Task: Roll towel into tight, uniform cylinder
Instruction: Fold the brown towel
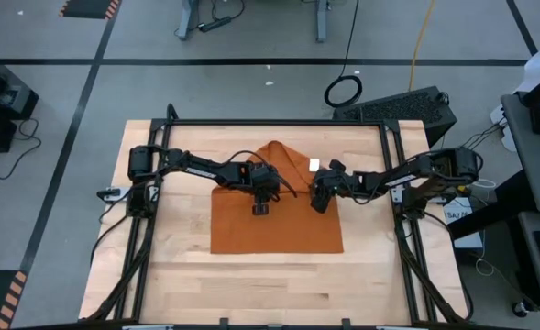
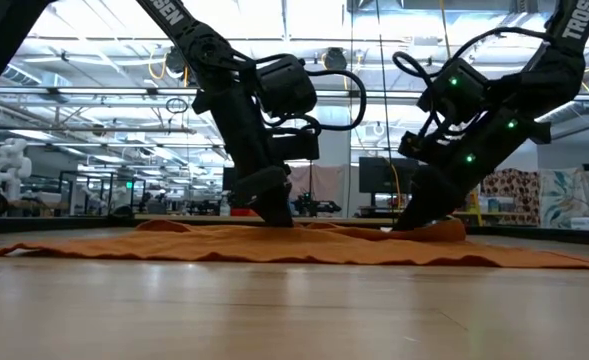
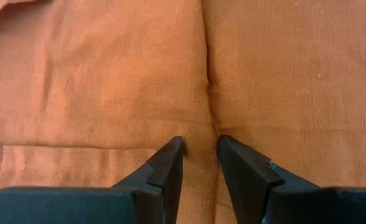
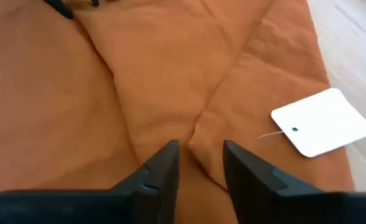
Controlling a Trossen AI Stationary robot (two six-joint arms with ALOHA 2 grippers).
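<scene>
1. so the towel (image 1: 277, 215) is spread on the wooden table (image 1: 169, 275), sitting a bit toward 12 o'clock of the table's middle; mostly flat, rust-orange, nothing rolled yet
2. its far edge is folded in, so that end comes to a peak at 12 o'clock; the white tag (image 4: 322, 122) lies at about 1 o'clock of the cloth, right by the edge
3. my left gripper (image 3: 199, 149) is planted on the towel near its centre, coming in from 9 o'clock; fingers (image 3: 168, 165) only a narrow gap apart, tips pressed into the fabric with a crease of cloth running up between them; looks like a pinch on that ridge
4. my right gripper (image 4: 199, 152) is down on the towel too, around 2 o'clock of the centre, coming in from 3 o'clock; its fingers (image 4: 161, 165) are partly apart, straddling the edge of the folded flap; can't honestly tell if they're actually gripping it
5. the two grippers are near each other, not touching; from table level both tips meet the cloth
</scene>
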